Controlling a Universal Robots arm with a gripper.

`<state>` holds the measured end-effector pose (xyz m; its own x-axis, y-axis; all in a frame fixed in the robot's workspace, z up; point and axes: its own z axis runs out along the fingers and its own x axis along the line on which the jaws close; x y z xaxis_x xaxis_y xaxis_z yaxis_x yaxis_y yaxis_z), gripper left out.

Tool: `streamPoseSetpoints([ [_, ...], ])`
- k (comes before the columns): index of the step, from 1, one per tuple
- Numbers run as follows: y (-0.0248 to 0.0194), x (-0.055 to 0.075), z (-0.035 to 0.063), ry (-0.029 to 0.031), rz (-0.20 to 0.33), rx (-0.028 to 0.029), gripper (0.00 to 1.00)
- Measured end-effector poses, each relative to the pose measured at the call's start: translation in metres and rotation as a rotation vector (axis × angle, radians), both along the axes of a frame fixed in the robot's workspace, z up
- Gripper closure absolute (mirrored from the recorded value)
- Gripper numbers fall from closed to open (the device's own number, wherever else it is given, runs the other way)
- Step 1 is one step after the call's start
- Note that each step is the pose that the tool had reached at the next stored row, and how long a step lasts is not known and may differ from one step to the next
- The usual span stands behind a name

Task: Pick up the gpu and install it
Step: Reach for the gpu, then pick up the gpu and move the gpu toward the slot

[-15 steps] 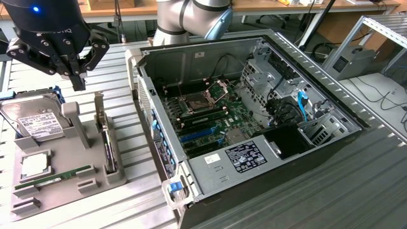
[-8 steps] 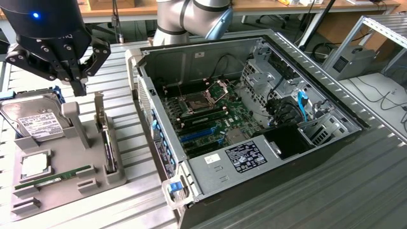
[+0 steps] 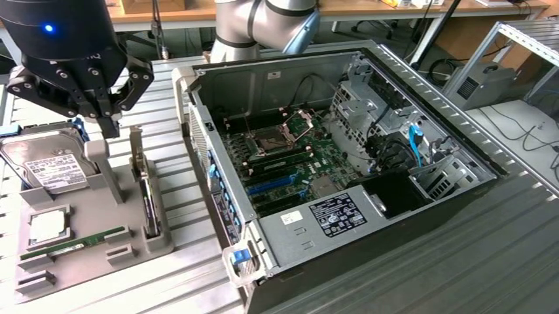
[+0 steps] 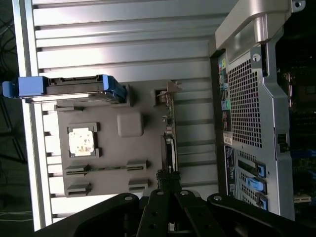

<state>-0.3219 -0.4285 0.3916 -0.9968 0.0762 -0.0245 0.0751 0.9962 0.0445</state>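
Hangs over the grey tray (image 3: 83, 261) with the gripper (image 3: 110, 127) pinched fully together, gripping nothing. Leaves the gpu (image 3: 146, 196) standing on edge in the tray's slot, beside the open computer case (image 3: 262, 78)

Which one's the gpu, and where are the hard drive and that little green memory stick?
gpu (image 3: 152, 209): exterior view, dark upper edge of the upright card.
hard drive (image 3: 51, 167): exterior view, its white label.
memory stick (image 3: 77, 241): exterior view, middle of the green strip.
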Motion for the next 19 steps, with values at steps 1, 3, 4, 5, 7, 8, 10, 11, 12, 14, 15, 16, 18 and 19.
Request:
streamPoseSetpoints([
  [1,-0.0016,0.0,0.0001,0.0001,0.0,-0.0001,0.89],
  [3,-0.0047,0.0,0.0001,0.0002,0.0,-0.0001,0.89],
  [4,-0.0063,0.0,0.0001,0.0001,0.0,-0.0001,0.89],
  [5,-0.0078,0.0,0.0001,0.0001,0.0,-0.0001,0.89],
  [7,-0.0096,0.0,0.0,0.0001,0.0,-0.0001,0.89],
  [8,-0.0096,0.0,0.0001,0.0,0.0,-0.0001,0.89],
  [10,-0.0097,0.0,0.0001,0.0001,0.0,-0.0001,0.89],
  [11,-0.0097,0.0,0.0001,0.0001,0.0,-0.0001,0.89],
  [12,-0.0097,0.0,0.0001,0.0001,0.0,-0.0001,0.89],
  [14,-0.0097,0.0,0.0001,0.0001,0.0,-0.0001,0.89],
  [15,-0.0097,0.0,0.0001,0.0001,0.0,-0.0001,0.89],
  [16,-0.0097,0.0,0.0001,0.0001,0.0,-0.0001,0.89],
  [18,-0.0097,0.0,0.0001,0.0001,0.0,-0.0001,0.89],
  [19,-0.0097,0.0,0.0001,0.0001,0.0,-0.0001,0.89],
])
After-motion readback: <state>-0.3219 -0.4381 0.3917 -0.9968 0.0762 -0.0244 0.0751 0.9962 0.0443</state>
